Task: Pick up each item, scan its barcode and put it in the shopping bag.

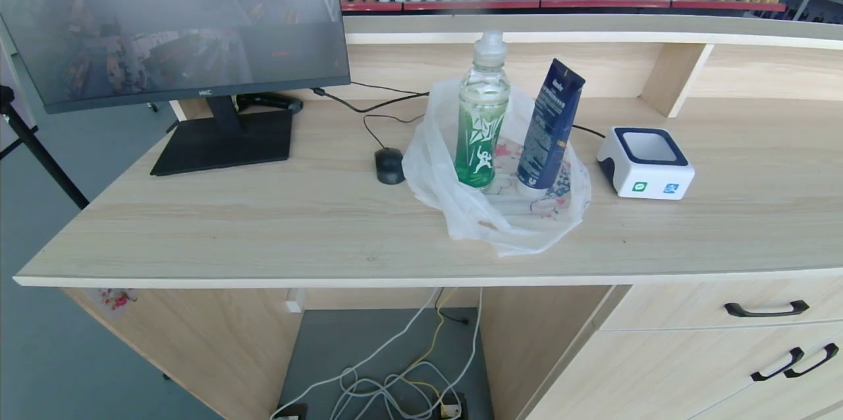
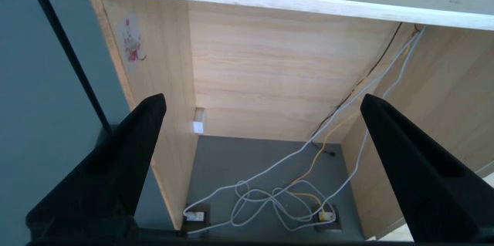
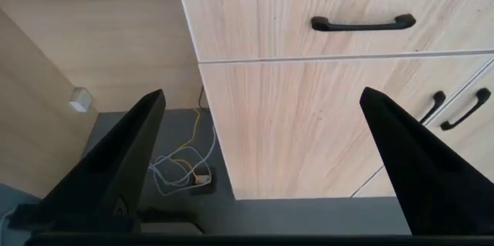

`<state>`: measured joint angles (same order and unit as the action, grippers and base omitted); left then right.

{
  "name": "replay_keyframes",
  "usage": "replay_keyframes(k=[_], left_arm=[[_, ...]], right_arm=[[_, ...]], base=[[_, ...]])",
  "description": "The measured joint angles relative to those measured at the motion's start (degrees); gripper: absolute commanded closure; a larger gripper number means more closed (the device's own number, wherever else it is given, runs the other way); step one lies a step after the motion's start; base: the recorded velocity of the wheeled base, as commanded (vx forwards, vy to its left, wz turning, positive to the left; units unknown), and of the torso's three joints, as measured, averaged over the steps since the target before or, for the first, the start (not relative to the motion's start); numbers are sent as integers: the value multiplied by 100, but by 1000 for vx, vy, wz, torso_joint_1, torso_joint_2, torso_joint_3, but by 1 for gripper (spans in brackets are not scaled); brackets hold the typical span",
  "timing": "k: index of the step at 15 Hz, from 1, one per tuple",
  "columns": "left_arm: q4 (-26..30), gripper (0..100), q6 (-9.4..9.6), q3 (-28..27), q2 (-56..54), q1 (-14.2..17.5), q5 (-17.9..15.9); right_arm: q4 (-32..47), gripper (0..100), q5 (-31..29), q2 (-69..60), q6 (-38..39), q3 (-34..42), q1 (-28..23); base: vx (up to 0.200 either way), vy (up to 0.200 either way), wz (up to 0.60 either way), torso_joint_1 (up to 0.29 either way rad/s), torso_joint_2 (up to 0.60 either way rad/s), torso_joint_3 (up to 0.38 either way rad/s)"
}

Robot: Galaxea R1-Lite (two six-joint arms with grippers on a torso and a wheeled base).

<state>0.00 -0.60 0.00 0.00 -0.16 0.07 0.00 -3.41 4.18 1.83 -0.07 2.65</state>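
At the middle of the counter (image 1: 263, 222), on the limp shopping bag (image 1: 461, 216): bottle (image 1: 482, 124), likely stiff, slick, heavyish, best taken mid-body; right of it, tube (image 1: 550, 124), probably light, squashy. Spread wide and empty: left gripper (image 2: 262, 99), right gripper (image 3: 262, 92).

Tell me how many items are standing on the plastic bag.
2: a green bottle on the left part of the bag, and a dark blue tube tilted beside it, nearer the scanner. Nothing else seems hidden behind them.

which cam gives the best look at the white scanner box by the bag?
Head view: the scanner sits whole on the countertop, window up, right of the shopping bag. Both wrist views point below the countertop: left at cables, right at drawer fronts.
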Motion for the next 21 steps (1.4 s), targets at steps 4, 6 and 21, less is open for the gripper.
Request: replay_keyframes(k=[4,6,21], left_arm=[[0,0,5,0,0,-2,0],[0,0,5,0,0,-5,0],[0,0,20,0,0,2,-2]], right_arm=[[0,0,7,-129,-143,0,-313],[0,0,16,-217,-13,0,-251],[10,0,18,-416,-27,-2,-254]], base=[[0,0,0,0,0,0],[0,0,0,0,0,0],[0,-93,0,1,2,0]])
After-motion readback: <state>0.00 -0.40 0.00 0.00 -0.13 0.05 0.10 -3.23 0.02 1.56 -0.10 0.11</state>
